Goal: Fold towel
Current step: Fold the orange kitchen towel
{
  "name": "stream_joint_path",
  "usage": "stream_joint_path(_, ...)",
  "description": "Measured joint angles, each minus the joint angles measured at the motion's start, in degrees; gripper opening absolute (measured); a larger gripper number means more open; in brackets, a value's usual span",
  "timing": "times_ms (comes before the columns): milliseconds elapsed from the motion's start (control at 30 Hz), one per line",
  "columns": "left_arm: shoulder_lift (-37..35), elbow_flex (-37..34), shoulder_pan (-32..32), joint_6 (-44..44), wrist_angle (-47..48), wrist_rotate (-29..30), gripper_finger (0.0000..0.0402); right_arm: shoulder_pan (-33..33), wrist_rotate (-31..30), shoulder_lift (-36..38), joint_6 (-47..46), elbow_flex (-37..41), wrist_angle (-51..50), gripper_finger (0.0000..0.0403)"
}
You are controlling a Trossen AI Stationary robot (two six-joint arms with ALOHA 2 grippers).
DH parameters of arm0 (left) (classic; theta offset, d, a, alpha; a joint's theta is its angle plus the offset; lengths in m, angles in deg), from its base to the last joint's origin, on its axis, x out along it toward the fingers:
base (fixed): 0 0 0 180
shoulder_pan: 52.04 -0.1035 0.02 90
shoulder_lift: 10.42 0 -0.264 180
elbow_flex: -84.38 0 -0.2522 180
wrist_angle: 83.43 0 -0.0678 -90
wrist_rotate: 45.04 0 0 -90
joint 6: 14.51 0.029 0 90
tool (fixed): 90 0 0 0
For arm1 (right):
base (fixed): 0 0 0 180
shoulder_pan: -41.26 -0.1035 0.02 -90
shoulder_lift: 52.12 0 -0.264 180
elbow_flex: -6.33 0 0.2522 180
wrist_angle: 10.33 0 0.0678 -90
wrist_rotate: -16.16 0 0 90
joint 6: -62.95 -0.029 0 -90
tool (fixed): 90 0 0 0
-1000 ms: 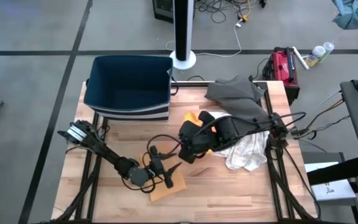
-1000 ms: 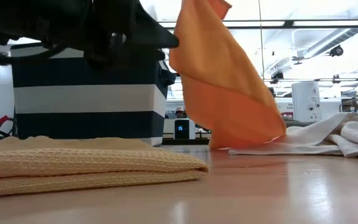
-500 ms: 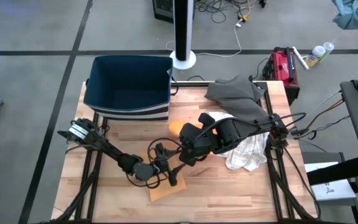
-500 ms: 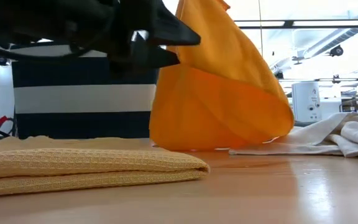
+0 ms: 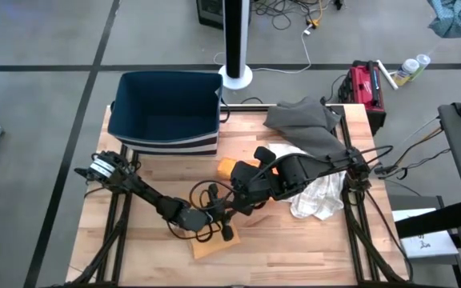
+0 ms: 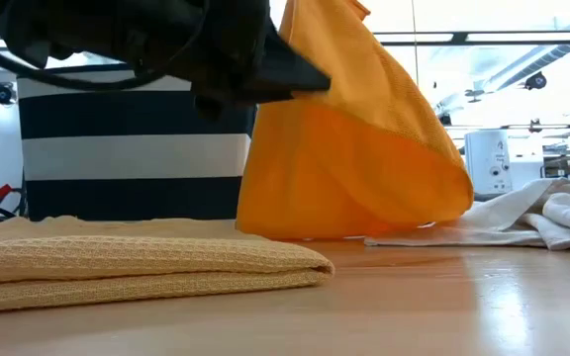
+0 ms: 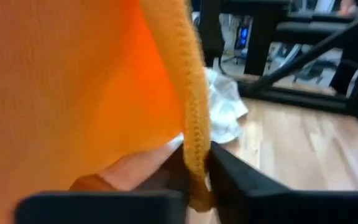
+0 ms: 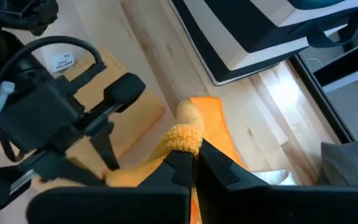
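The orange towel point(image 6: 364, 148) hangs in the upper middle of the low view, its lower hem bulging just above the wooden table point(image 5: 294, 256); in the high view only a small patch shows at centre, between the two arms. The right gripper point(image 8: 191, 163) is clamped on one bunched edge of it. The left gripper point(image 7: 194, 174), wide apart a second ago, has now come together on the towel's stitched hem, so both grippers pinch the cloth. Over that second the towel has also swung left and opened from a narrow drape into a broader sheet. In my judgement this means the second corner is secured and spreading the towel flat can begin. Lower left lies a folded tan towel point(image 6: 137, 262); a white cloth point(image 6: 542, 222) and striped bin point(image 6: 132, 158) sit behind
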Motion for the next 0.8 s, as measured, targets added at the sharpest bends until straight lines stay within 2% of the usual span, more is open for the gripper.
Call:
stream_joint_path(100, -1.7, 0.3, 0.2, -1.6, 4.0, 1.2, 0.0012, -0.1, 0.0, 0.6, 1.1, 0.0, -0.9, 0.0000)
stream_joint_path(200, -7.4, 0.4, 1.5, 1.1, 6.7, 1.5, 0.0002, -0.1, -0.5, 2.2, 1.8, 0.0, -3.0, 0.0000)
stream_joint_path(400, -26.2, 2.3, 4.5, 12.1, 18.5, 2.4, 0.0001, 0.0, -1.9, 8.1, 3.8, 0.0, -4.5, 0.0000)
stream_joint_path(500, -34.4, 8.0, 4.5, 11.4, 32.5, 1.2, 0.0001, -1.0, -2.1, 12.3, 4.3, 0.0, -0.7, 0.0000)
stream_joint_path(567, -36.8, 12.9, 4.5, 11.1, 42.0, 1.2, 0.0000, -2.2, -2.0, 14.8, 5.5, 0.0, 4.0, 0.0000)
stream_joint_path(733, -37.1, 26.8, 6.1, 13.2, 59.8, -1.3, 0.0000, -5.2, -1.1, 19.0, 8.9, 0.0, 12.5, 0.0000)
stream_joint_path(800, -36.4, 32.6, 7.6, 13.2, 65.3, -3.4, 0.0000, -6.7, 1.6, 20.1, 8.9, 0.0, 14.2, 0.0000)
